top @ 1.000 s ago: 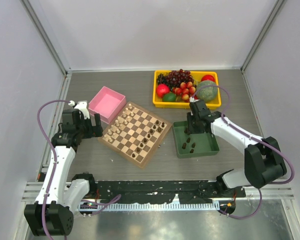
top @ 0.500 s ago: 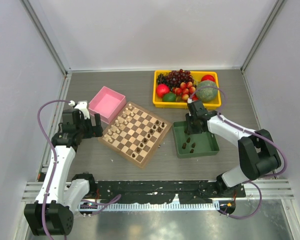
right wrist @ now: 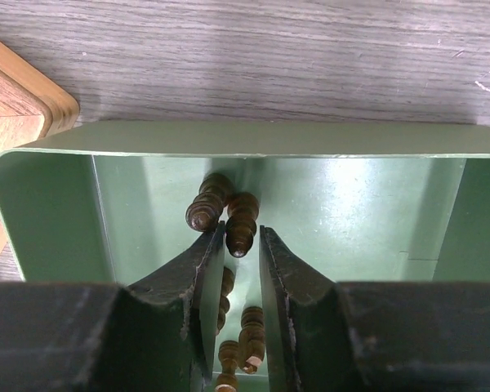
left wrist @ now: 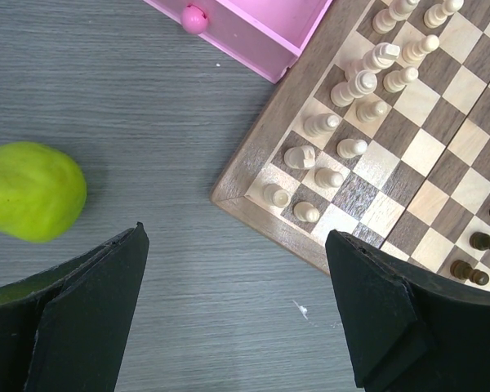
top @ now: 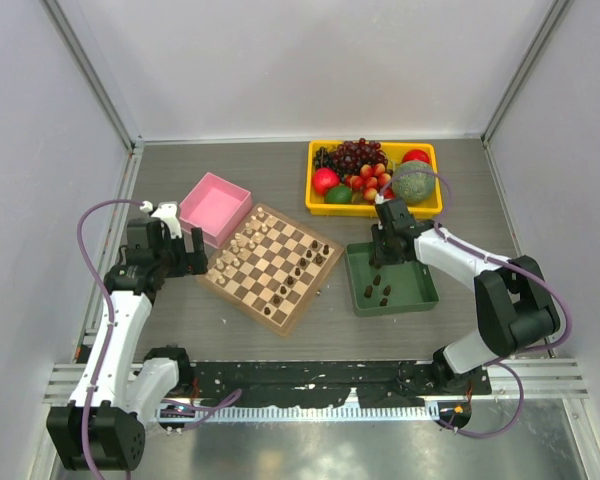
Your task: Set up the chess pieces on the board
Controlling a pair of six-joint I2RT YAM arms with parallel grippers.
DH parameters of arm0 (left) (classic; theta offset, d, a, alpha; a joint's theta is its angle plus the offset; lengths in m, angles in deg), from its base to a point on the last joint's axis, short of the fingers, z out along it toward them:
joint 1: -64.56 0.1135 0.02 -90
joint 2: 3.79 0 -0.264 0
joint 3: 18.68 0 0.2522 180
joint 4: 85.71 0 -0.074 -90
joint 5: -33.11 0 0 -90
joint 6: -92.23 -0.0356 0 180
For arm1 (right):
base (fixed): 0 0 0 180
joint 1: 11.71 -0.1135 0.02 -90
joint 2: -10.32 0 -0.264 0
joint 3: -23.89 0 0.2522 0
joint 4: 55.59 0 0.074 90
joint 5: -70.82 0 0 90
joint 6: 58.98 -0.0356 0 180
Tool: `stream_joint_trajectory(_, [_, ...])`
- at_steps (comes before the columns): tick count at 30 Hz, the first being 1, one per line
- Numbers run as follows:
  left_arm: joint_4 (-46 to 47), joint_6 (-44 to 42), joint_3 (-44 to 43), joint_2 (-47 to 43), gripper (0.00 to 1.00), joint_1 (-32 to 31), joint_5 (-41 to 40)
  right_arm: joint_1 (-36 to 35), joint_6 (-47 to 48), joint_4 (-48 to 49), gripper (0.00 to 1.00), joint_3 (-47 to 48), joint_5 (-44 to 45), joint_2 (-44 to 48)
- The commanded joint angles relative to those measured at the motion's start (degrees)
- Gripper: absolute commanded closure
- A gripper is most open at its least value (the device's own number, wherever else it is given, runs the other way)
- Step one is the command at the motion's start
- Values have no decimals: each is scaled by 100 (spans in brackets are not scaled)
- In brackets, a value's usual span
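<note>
Looking down from above, the board lies turned at an angle on the counter, between a pink box and a green tray. Cream pieces stand along its far-left side, and a few dark pieces stand on its right half. More dark ones lie in the tray. A yellow bin of fruit sits beyond the tray. The left end effector hangs just off the board's left corner. The right end effector reaches down into the tray's far side.

From the left wrist, the left end effector stands wide with nothing between its fingers, above the counter and the board's near corner. Cream pieces fill two rows there, all of them standing upright. Dark pieces show at the right edge. The pink box touches the board's rim at the top, and a green fruit lies well to the left.

From the right wrist, the right end effector is narrow, its tips closed on either side of one dark piece lying on the tray floor. A second piece lies against it on the left, just outside the left finger. Others lie nearer the camera, between the fingers. The board's corner shows at the upper left, beside the tray.
</note>
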Motion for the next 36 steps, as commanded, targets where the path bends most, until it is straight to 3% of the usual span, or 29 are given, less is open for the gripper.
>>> stream_joint_trajectory(1, [25,-81,-194,15,1,-12,41,9,76,181,72,258,92,-51])
stream_joint_trajectory(9, [25,-81,-202,23,1,-21,32,26,147,93,85,250,188,-34])
stream_joint_trajectory(36, [25,-72,-202,50,1,-21,85,27,235,-408,87,179,848,53])
